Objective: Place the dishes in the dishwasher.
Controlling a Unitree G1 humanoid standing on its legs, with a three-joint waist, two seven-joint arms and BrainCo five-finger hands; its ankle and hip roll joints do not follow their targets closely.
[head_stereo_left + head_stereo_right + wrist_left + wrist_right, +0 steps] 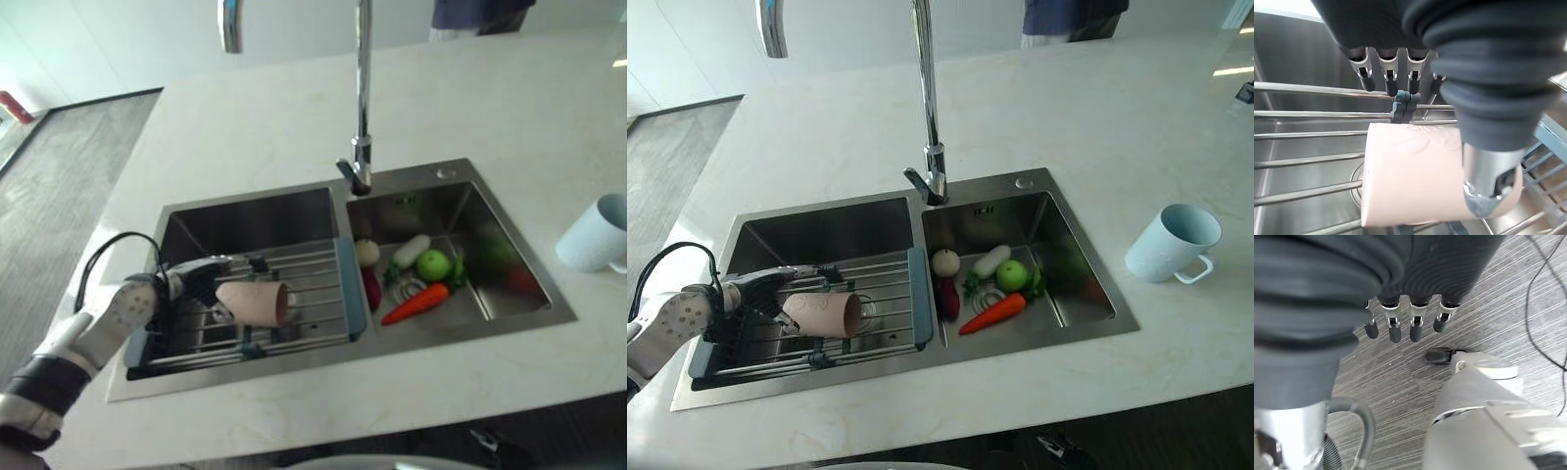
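A pale pink cup [253, 302] [1410, 176] lies on its side on a wire rack [350, 289] set across the left basin of the steel sink [441, 176]. My left hand [122, 308] [681, 315] reaches in from the left. Its straight fingers [1388, 68] stretch over the rack bars just beyond the cup, and its thumb [1488, 181] is against the cup's near side. The cup sits between thumb and fingers, and the fingers are not curled round it. My right hand [1400, 318] hangs over the grey floor with straight fingers and holds nothing.
The right basin holds a carrot [415, 305], a green apple [432, 264] and other toy vegetables. A tall faucet [362, 98] rises behind the divider. A light blue mug [1171, 242] lies on the counter at the right. A person [475, 15] stands beyond the counter.
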